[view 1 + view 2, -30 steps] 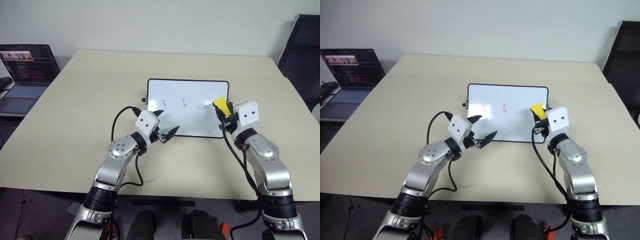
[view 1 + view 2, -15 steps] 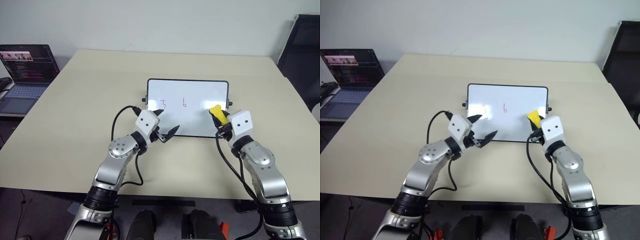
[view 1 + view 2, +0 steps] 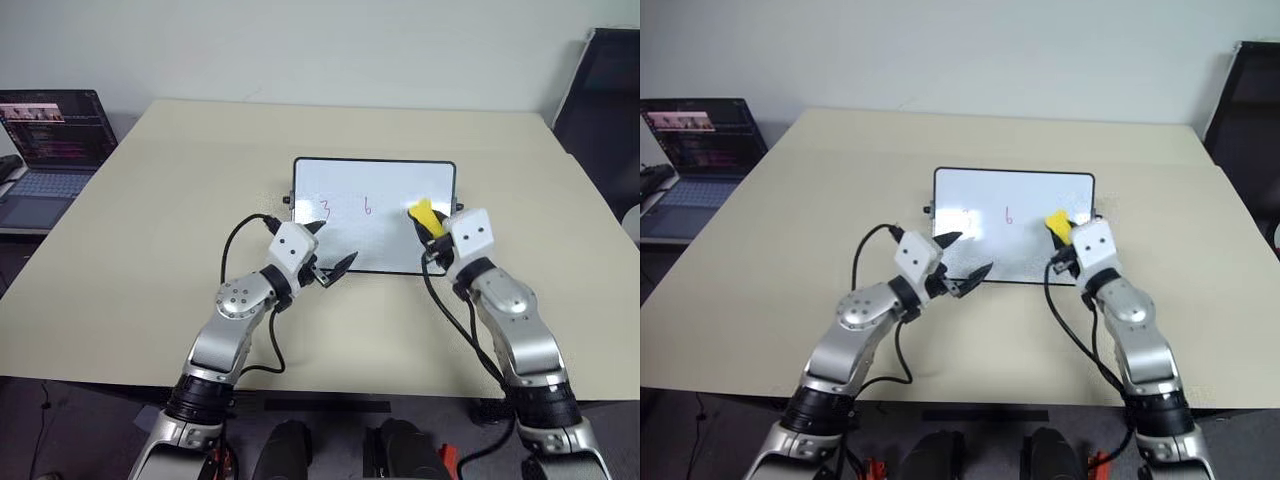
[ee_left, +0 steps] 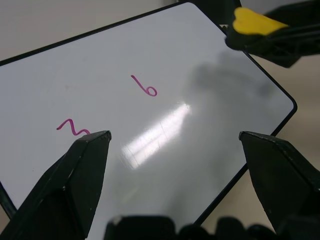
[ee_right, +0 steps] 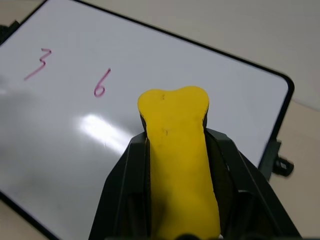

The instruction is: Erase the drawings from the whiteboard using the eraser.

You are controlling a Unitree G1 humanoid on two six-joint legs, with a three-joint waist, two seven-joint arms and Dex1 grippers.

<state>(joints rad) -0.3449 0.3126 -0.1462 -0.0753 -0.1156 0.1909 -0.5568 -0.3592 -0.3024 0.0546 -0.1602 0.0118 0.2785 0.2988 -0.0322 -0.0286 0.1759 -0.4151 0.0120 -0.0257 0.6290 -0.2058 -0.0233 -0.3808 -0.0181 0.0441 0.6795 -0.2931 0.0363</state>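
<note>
Eraser (image 5: 177,160) pinched in my right gripper (image 3: 428,222) over the whiteboard (image 3: 375,180); "3" (image 5: 39,64) and "6" (image 5: 101,83) remain, left gripper (image 3: 330,252) spread wide.

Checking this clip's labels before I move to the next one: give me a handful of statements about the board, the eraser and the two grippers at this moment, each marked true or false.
1. The right gripper is shut on the yellow eraser. True.
2. The whiteboard is wiped blank. False: a red "3" and "6" show on it.
3. The left gripper holds the eraser. False: it is open and empty at the board's near left edge.
4. The eraser is over the board's right part, to the right of the "6". True.
5. A laptop sits at the table's right. False: it is off to the left.
</note>
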